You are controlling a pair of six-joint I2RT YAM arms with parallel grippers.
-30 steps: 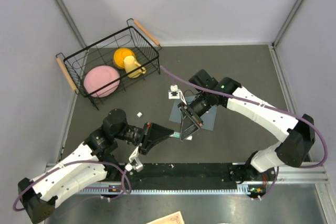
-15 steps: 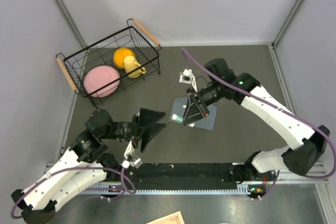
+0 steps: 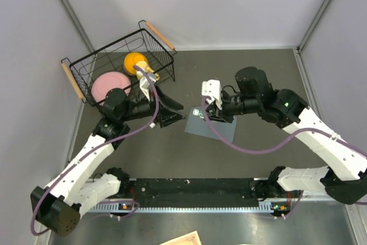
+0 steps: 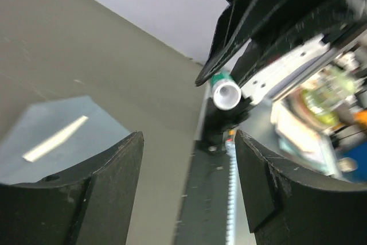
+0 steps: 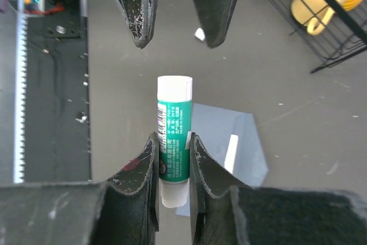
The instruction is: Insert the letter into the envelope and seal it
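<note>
Blue-grey envelope lies flat on table, just under & a bit ahead of R claw. A pale strip shows on its face; flap state unclear. As for the letter: not in sight in the open. Prob already inside, can't confirm.

R claw is clamped narrow on the green body of a glue stick, white end poking fwd past its tips, held above the envelope. L claw faces it tip-to-tip, jaws wide, nothing betw them, the stick's white end just short of its gap. Small white bit on table under L claw's tips, can't tell what. Wire basket w/ pink plate & yellow cup sits close behind L claw.

Step in hand, as I read it: L claw takes the stick's white end (cap, prob) so glue can go on the flap. To do it well:
- Put both claws on one axis.
- Bring L gap around the white end only, not the green body.
- Close square, no skew.
- R must hold hard.
- Pull straight along the stick, no sideways yank.
- Stay clear above the envelope so nothing nudges it.
</note>
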